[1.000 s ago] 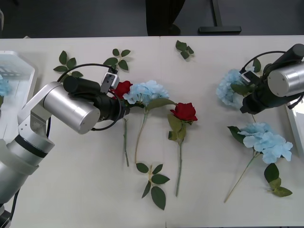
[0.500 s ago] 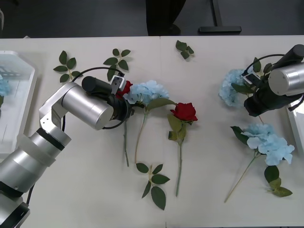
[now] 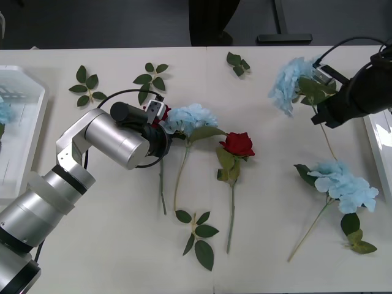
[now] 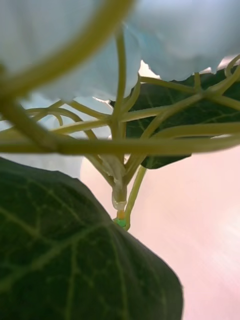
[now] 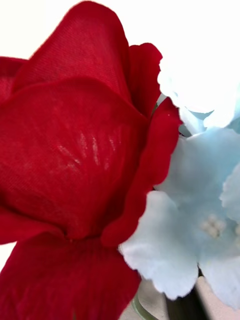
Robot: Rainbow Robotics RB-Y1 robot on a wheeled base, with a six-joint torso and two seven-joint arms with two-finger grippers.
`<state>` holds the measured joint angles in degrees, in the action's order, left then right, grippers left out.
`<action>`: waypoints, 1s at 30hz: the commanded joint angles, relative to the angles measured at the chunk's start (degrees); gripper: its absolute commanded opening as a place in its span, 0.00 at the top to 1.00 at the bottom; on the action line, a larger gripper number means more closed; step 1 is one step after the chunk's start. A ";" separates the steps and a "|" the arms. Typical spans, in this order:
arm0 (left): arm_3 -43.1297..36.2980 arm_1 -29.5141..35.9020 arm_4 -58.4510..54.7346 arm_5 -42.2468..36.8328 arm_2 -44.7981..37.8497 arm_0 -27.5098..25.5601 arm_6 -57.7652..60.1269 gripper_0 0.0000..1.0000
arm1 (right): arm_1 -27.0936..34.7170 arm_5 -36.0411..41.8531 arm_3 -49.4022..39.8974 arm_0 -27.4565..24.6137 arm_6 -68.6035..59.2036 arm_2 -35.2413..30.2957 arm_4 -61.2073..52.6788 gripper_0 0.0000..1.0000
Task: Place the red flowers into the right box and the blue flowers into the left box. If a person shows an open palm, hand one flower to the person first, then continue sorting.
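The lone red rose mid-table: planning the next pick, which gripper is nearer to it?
Left. The left gripper sits just beyond the neighbouring blue flower from the lone red rose; the right gripper holds a blue flower farther away.

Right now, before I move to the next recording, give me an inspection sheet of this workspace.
Surface: white table.
Job's things: left box at the left edge; right box at the right edge; a red rose lying mid-table, another at the left hand; a blue hydrangea beside it, one lying right, one raised at the right hand.
Clutter: loose leaf sprigs.
Grippers: left hand at the rose, right hand at the raised hydrangea's stem; fingers hidden.
Cables: black loop on the left arm.
Surroundings: dark floor, a stand base.
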<state>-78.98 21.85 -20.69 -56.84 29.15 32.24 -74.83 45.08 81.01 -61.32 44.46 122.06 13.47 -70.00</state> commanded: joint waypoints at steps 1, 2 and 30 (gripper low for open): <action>-0.13 -1.02 0.03 0.68 0.91 2.48 -2.86 1.00 | 0.98 -0.42 -4.69 2.92 4.24 0.07 -9.72 1.00; -0.13 -1.02 0.03 0.68 0.91 2.48 -2.86 1.00 | 0.71 -1.21 -5.13 2.92 5.65 0.07 -13.76 1.00; -24.47 12.87 -19.48 -21.73 -7.88 2.74 -4.62 1.00 | -5.53 -13.16 -11.81 2.92 7.49 0.24 -43.38 1.00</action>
<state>-98.27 30.22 -37.06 -75.77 24.75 32.54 -75.25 40.48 68.24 -71.21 44.66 130.18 13.63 -112.46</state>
